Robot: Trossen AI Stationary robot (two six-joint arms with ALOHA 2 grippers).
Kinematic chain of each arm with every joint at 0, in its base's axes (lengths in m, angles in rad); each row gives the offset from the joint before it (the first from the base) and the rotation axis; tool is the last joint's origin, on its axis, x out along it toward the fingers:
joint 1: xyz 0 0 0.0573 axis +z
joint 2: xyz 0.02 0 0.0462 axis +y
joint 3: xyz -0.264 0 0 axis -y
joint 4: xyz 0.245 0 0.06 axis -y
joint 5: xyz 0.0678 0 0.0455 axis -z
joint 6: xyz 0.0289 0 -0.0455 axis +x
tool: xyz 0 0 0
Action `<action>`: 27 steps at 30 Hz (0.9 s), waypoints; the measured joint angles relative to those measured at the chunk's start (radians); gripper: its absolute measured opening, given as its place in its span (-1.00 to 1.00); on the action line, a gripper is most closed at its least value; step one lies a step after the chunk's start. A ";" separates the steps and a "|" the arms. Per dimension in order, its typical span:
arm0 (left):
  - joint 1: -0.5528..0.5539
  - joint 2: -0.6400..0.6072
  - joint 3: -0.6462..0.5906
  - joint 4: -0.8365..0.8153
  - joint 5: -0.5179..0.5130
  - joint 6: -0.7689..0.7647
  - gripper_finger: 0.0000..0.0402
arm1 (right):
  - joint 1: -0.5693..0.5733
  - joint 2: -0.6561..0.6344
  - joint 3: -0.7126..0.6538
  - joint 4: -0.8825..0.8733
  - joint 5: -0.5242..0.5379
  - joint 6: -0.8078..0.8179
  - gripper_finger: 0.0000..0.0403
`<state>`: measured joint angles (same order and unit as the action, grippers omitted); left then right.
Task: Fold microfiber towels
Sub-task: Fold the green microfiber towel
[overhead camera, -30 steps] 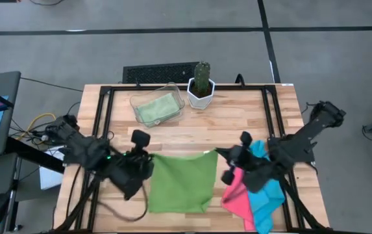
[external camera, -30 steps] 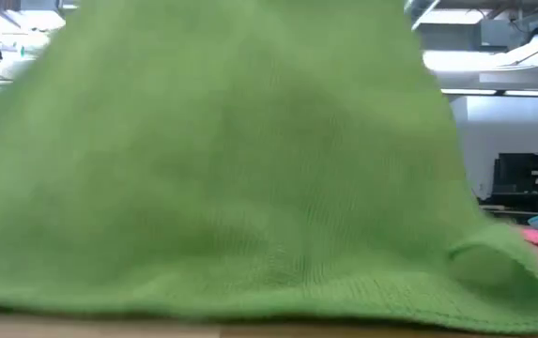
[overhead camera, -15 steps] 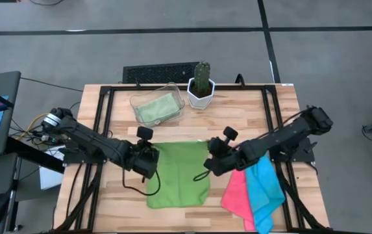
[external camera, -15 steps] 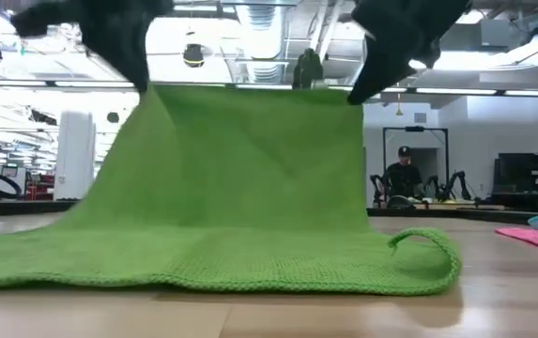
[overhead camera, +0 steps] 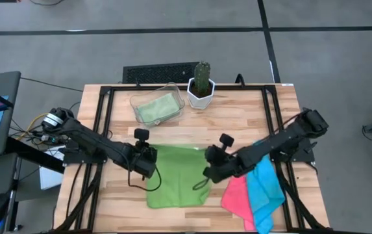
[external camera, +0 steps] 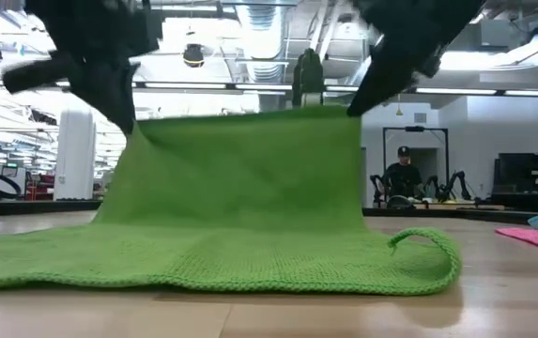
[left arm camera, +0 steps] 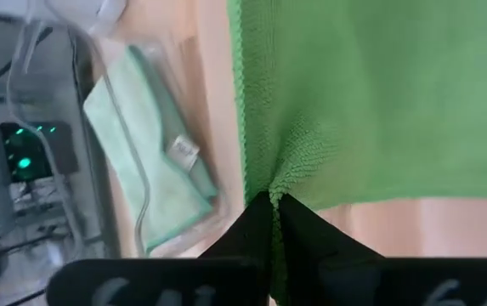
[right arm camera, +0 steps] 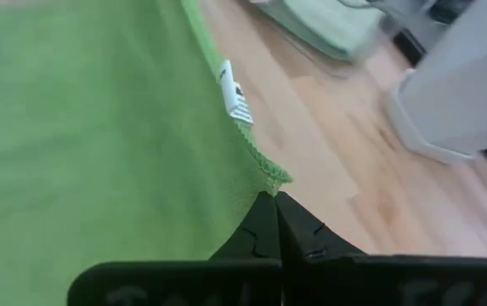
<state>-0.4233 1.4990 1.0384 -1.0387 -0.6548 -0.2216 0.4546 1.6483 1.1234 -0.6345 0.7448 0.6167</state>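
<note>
At centre frame, the left gripper (overhead camera: 148,160) and right gripper (overhead camera: 210,164) have jaws clamped on the bright green towel (overhead camera: 176,188), its far edge lifted, long axis toward the bench (overhead camera: 237,123) front.

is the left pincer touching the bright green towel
Touching. In the left wrist view the left pincer is shut on a bunched corner of the bright green microfiber towel; the low view shows that corner lifted off the wooden table.

tray (overhead camera: 173,91) and cactus (overhead camera: 202,79) behind, bare wood between
</note>
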 joint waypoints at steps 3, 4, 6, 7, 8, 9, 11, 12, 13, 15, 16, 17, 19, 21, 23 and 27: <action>-0.042 0.000 0.034 0.023 0.042 -0.029 -0.99 | 0.055 -0.026 0.000 0.002 -0.026 0.022 -0.98; -0.056 0.000 0.042 0.045 0.058 -0.040 -0.98 | 0.072 -0.027 0.001 0.004 -0.036 0.032 -0.98; -0.081 0.000 0.045 0.093 0.094 -0.062 -0.98 | 0.102 -0.025 0.000 0.011 -0.052 0.052 -0.98; -0.094 0.001 0.044 0.107 0.119 -0.073 -0.98 | 0.117 -0.025 0.000 0.012 -0.060 0.064 -0.98; -0.104 0.006 0.043 0.121 0.146 -0.080 -0.98 | 0.130 -0.019 0.000 0.018 -0.068 0.073 -0.98; -0.115 0.012 0.042 0.131 0.170 -0.089 -0.98 | 0.141 -0.006 0.002 0.034 -0.071 0.085 -0.98; -0.136 0.031 0.038 0.131 0.188 -0.109 -0.98 | 0.163 0.016 -0.001 0.044 -0.078 0.097 -0.98; -0.148 0.041 0.038 0.131 0.188 -0.118 -0.98 | 0.173 0.021 -0.003 0.040 -0.077 0.104 -0.98; -0.157 0.051 0.039 0.133 0.187 -0.127 -0.98 | 0.179 0.035 0.002 0.069 -0.081 0.111 -0.98; -0.176 0.067 0.038 0.133 0.187 -0.138 -0.98 | 0.188 0.063 0.002 0.096 -0.102 0.120 -0.98; -0.182 0.078 0.038 0.142 0.188 -0.140 -0.98 | 0.197 0.074 -0.003 0.089 -0.114 0.121 -0.98; -0.188 0.088 0.040 0.153 0.198 -0.142 -0.98 | 0.204 0.088 -0.003 0.114 -0.119 0.121 -0.98; -0.207 0.094 0.037 0.146 0.210 -0.159 -0.98 | 0.213 0.108 0.003 0.156 -0.126 0.121 -0.98; -0.214 0.100 0.041 0.177 0.230 -0.170 -0.98 | 0.229 0.110 0.000 0.145 -0.127 0.131 -0.98; -0.229 0.104 0.039 0.169 0.234 -0.192 -0.98 | 0.232 0.121 0.002 0.168 -0.130 0.144 -0.98; -0.255 0.107 0.039 0.189 0.234 -0.232 -0.98 | 0.252 0.136 0.002 0.194 -0.141 0.145 -0.98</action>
<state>-0.6779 1.6056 1.0777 -0.8500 -0.4211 -0.4536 0.7071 1.7845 1.1253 -0.4409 0.6034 0.7617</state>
